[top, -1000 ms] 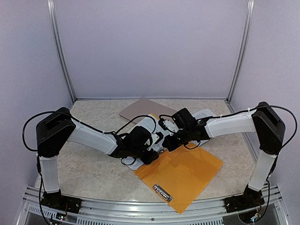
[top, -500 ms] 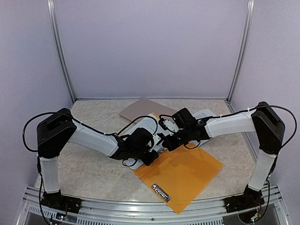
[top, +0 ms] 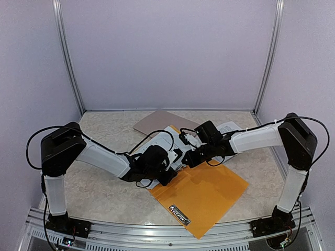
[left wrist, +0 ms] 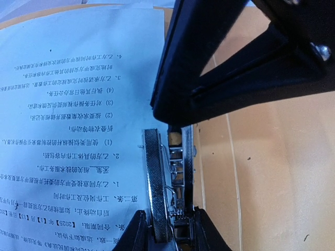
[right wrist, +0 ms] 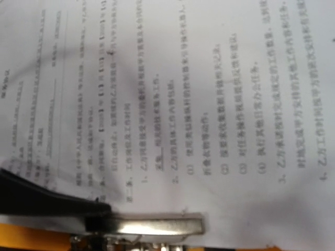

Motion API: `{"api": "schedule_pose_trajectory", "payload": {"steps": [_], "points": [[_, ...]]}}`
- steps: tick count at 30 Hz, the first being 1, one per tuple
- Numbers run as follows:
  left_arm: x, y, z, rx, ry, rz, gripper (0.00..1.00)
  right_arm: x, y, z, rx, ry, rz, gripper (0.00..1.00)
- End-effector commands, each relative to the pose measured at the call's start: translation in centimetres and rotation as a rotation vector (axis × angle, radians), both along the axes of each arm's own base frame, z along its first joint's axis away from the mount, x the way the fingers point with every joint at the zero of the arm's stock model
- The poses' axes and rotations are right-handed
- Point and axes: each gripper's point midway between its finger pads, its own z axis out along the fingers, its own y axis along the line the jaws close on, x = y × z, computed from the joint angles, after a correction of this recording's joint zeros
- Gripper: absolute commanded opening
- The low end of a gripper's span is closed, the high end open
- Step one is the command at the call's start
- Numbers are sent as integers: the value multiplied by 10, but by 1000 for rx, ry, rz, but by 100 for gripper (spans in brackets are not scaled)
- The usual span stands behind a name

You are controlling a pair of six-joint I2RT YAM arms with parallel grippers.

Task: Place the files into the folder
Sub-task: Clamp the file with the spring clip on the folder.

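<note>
The orange folder (top: 209, 196) lies open on the counter (top: 104, 193), and the files (left wrist: 73, 115) – printed sheets – rest on its far half, their edge right up against the metal clip (left wrist: 155, 178) at the spine. The left fingers (left wrist: 204, 235) stand narrow on either side of that clip's lever and look to be pinching it. The right fingers (right wrist: 97, 209) are fully closed with nothing between them, their tip lying on the top sheet just beside the clip's bar.

The likeliest failure is a slip. The lever is textured metal and spring-loaded, so a weak or off-centre pinch could let it snap back, either missing the sheets or creasing their edge. The closed right fingers bear on thin, loose paper, and any sideways drag could skew or buckle the top sheet away from those beneath. The two arms are also crowded over one small spot – a careless move by either could knock the other or shove the folder across the counter.
</note>
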Motion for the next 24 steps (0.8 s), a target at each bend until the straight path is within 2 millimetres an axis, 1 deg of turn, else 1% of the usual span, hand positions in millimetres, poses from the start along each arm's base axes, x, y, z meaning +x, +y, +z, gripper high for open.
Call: {"api": "schedule_pose_trajectory", "payload": {"steps": [1,10,13,18,24], "points": [[-27,16,-34,76,72,-41,21,-6,-15,-36,-26,88,0,0],[-33,14,-35,77,67,-69,23,0,-26,-73,-30,158,2,0],[-32,13,-35,78,67,-68,23,0,-34,-83,-45,174,-10,0],[-31,14,-34,79,64,-64,23,-4,-43,-93,-69,187,-18,0],[-29,15,-34,86,61,-52,23,-15,-53,-102,-87,206,-32,0]]}}
